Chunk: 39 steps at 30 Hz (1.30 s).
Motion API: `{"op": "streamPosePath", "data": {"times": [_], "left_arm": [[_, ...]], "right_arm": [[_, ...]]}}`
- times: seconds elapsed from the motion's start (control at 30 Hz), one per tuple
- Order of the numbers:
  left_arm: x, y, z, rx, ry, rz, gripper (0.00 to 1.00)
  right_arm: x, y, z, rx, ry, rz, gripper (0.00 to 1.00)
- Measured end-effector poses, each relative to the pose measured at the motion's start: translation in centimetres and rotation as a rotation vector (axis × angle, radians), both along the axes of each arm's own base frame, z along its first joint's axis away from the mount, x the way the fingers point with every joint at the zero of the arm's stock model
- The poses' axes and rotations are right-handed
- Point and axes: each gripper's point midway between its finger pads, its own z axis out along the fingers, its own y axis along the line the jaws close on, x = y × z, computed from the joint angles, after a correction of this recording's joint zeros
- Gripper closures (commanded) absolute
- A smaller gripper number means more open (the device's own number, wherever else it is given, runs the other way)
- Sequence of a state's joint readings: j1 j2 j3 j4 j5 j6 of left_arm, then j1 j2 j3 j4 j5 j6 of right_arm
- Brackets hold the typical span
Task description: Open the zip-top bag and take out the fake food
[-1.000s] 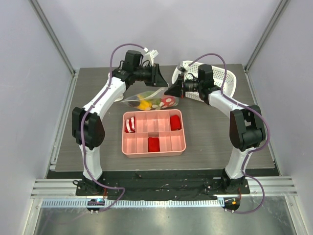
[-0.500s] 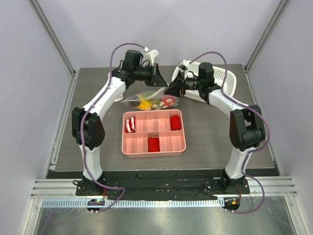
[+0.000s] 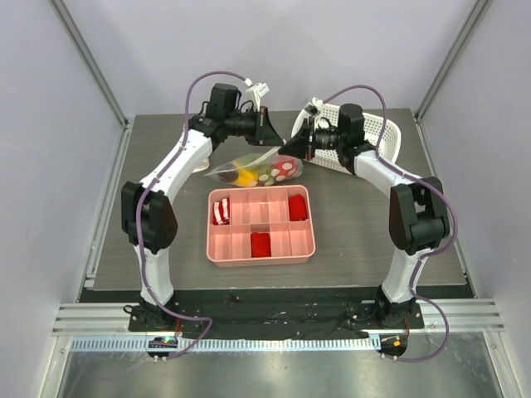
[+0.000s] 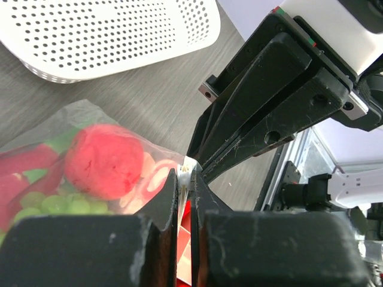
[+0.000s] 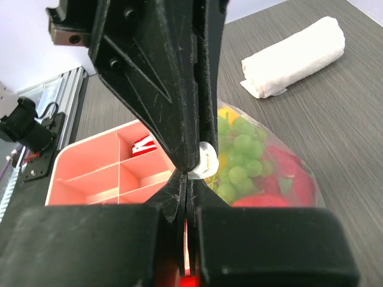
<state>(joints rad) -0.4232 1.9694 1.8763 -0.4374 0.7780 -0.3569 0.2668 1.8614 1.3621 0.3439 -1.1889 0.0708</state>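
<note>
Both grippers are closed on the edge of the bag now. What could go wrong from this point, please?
1. The left gripper and right gripper pinch the zip-top bag at one small spot, tip against tip; pulling apart, the thin plastic may slip from one.
2. The fake food lies close to the pink tray; a sudden opening could spill pieces into it.
</note>
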Motion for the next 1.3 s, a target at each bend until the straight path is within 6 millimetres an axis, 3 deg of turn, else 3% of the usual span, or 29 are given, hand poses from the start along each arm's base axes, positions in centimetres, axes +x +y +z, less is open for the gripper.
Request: {"op": "streamPosePath", "data": {"times": [0.23,0.53,0.83,1.1,1.3], "left_arm": [[0.6,0.8,-0.7,0.08,-0.082,0.049,1.0],[-0.5,2.2,-2.7,0.156,-0.099,0.068,1.0],[-1.6,3.6,-3.0,0.21,-0.099,0.082,1.0],[-3.3,8.4,-3.3,0.357,-0.101,0.22,1.0],[-6.2,12.0,-3.7,0.408,-0.091,0.311,1.0]], "right_arm": [[1.4,0.1,-1.2,0.003,0.092,-0.133,0.99],[2.2,-0.2,-2.2,-0.005,0.134,-0.283,0.99],[5.1,-3.5,-0.9,0.052,0.137,-0.477,0.99],[6.2,-4.6,-0.9,0.062,0.145,-0.55,0.99],[7.0,-4.3,-0.6,0.068,0.143,-0.551,0.99]]}}
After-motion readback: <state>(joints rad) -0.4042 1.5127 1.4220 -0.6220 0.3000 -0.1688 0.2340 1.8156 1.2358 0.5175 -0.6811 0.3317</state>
